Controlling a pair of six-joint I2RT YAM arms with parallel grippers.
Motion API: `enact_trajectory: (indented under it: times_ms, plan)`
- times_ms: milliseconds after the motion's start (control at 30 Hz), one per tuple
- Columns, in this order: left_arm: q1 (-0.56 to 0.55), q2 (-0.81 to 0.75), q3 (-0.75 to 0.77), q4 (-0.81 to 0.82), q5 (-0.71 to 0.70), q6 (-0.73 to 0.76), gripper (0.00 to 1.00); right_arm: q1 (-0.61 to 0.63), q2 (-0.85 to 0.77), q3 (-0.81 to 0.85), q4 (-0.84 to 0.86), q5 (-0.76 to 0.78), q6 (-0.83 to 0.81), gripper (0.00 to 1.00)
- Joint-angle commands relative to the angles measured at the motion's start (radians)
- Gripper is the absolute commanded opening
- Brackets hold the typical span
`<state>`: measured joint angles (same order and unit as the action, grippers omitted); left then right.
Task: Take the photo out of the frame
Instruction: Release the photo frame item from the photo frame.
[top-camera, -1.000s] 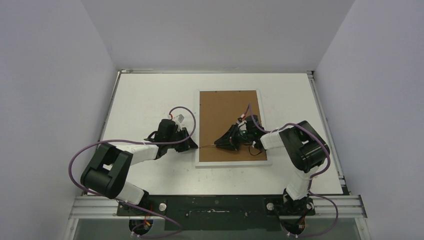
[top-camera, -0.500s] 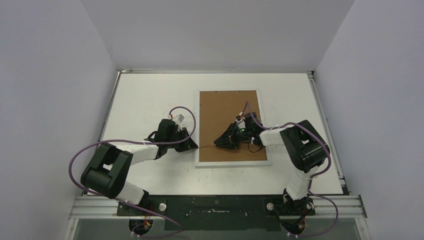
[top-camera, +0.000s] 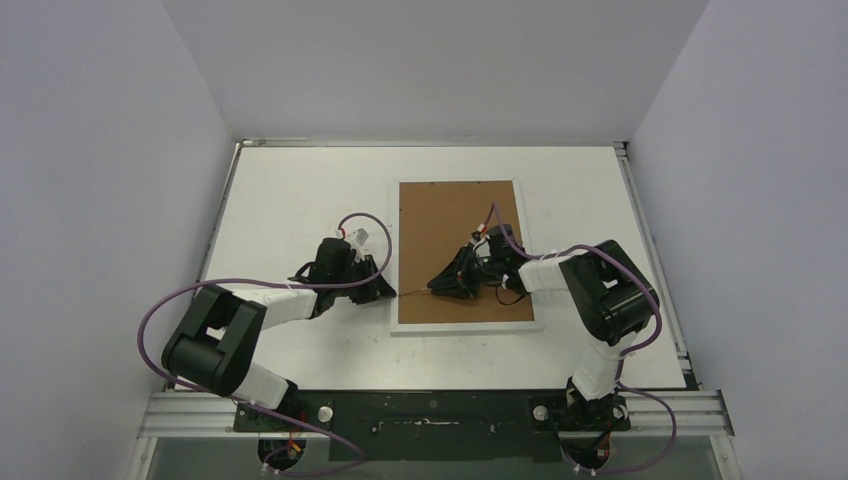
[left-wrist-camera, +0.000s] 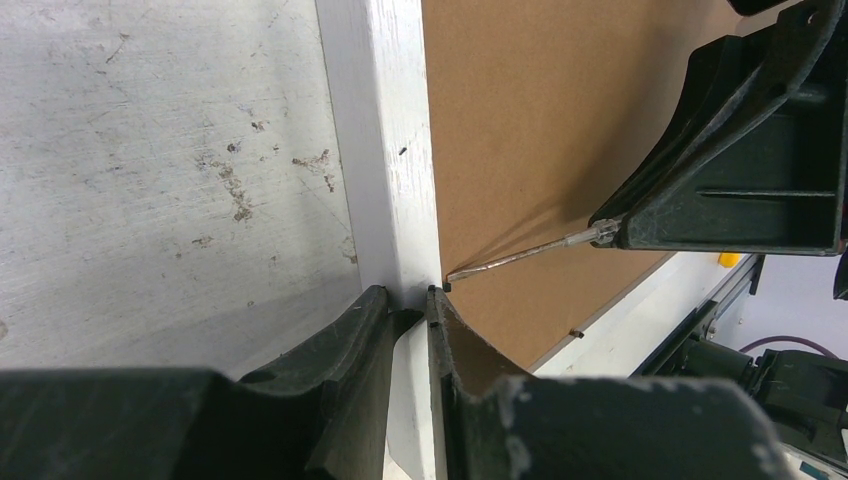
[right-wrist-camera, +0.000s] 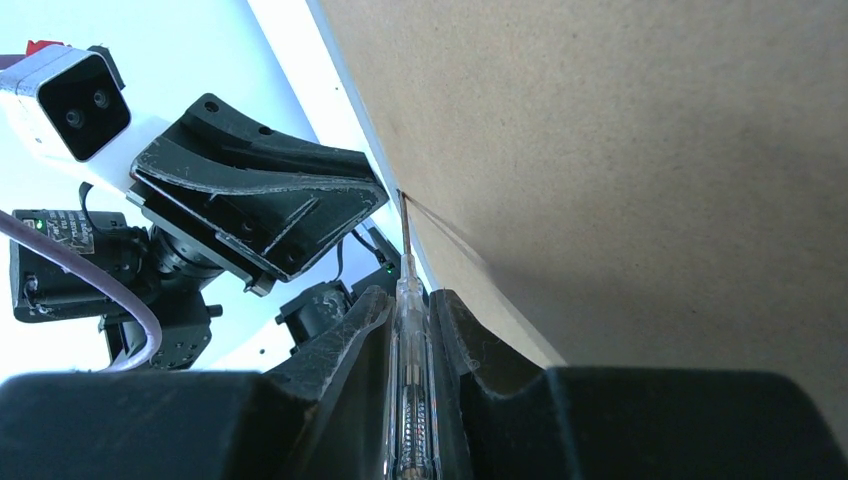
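While face-down, frame (left-wrist-camera: 385, 160) edge between left fingers (left-wrist-camera: 335, 365).

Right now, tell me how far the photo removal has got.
Done: the flat white frame lies face down, and the left gripper is part open at its border. In hand: the right gripper holds a thin metal-tipped tool with its tip at the edge of the brown fibreboard backing. Left: the backing is still seated, nothing lifted out.

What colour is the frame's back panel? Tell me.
Brown; the back panel shows best in the top external view.
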<state>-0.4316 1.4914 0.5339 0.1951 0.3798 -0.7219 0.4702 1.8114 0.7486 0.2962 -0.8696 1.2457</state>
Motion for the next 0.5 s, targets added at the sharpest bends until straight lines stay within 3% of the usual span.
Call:
enact_trajectory:
  times_ms: [0, 467]
  plan:
    - [-0.007, 0.029, 0.014, 0.028, 0.032, 0.005, 0.17, 0.031, 0.035, -0.011, -0.068, 0.052, -0.022, 0.05]
    - [-0.007, 0.044, -0.004, 0.073, 0.058, -0.023, 0.13, 0.065, 0.05, -0.016, -0.011, 0.049, 0.029, 0.05]
